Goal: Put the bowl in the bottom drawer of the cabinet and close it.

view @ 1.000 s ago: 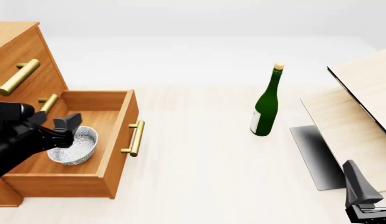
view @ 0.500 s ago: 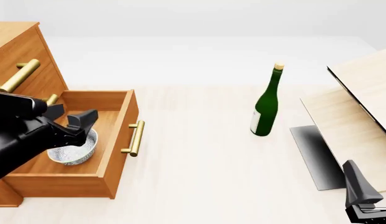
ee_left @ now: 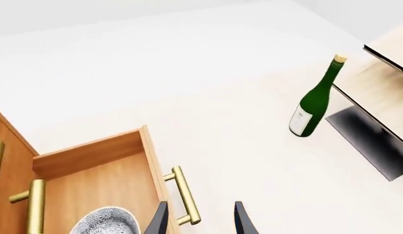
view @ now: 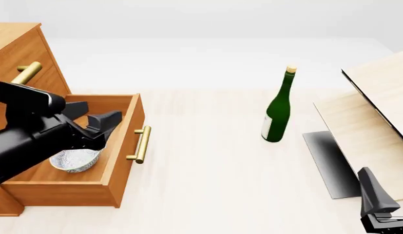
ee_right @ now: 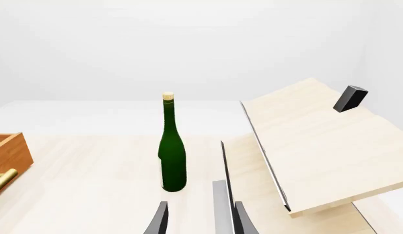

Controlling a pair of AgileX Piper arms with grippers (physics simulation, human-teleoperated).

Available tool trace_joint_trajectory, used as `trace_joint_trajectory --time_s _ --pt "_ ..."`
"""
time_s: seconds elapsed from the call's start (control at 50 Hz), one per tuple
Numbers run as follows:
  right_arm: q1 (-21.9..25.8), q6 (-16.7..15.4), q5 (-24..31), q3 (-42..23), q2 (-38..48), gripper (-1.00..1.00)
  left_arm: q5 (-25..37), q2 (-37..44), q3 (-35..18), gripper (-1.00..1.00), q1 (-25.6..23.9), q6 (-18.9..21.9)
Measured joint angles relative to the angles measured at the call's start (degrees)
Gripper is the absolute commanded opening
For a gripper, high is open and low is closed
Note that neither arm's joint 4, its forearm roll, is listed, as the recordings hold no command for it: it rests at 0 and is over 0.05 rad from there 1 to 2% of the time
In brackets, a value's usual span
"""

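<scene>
cabinet (view: 19,53) sits at the table's far left edge, partly cut off by the front view; its bottom drawer (view: 120,141) is pulled out toward the table middle, brass handle (view: 140,144) facing right. the bowl (view: 74,160) lies on the drawer floor, inside the walls, near the drawer's front-left part, upright, white with fine grey speckle, rim partly hidden by the arm. left gripper (view: 94,119) hangs above the open drawer, just over and to the right of the bowl, jaws spread wide with nothing between them; in the left wrist view its fingertips (ee_left: 159,219) straddle the drawer's front panel and handle, bowl rim (ee_left: 105,222) showing beside them. right of the drawer front the pale table (view: 201,185) is open up to the green bottle (view: 277,109), which stands upright and well apart from the drawer. further right, pale wood boards (view: 376,112) lean tilted over a dark plate (view: 328,161) at the right edge. right gripper (view: 383,204) is low at the front-right corner, well apart from everything; the right wrist view shows its fingers (ee_right: 159,219) parted and empty, pointing toward the bottle (ee_right: 172,151) and boards (ee_right: 312,146).
</scene>
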Motion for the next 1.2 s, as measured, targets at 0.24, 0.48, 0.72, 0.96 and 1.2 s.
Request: trace_joint_trajectory --time_s 0.24,0.48,0.72,0.96,1.2 --pt "0.0 0.0 0.0 0.0 0.0 1.0 1.3 1.1 -1.7 1.0 -3.3 -0.3" --pt "0.0 0.0 0.0 0.0 0.0 1.0 2.3 2.3 -3.1 1.0 -6.8 -1.0" --pt "0.0 0.0 0.0 0.0 0.0 1.0 3.1 3.0 -4.0 1.0 -10.3 -2.1" --pt "0.0 0.0 0.0 0.0 0.0 1.0 2.5 4.1 -4.4 1.0 -13.5 -3.8" --pt "0.0 0.0 0.0 0.0 0.0 1.0 0.5 6.5 -4.3 1.0 -16.0 -6.9"
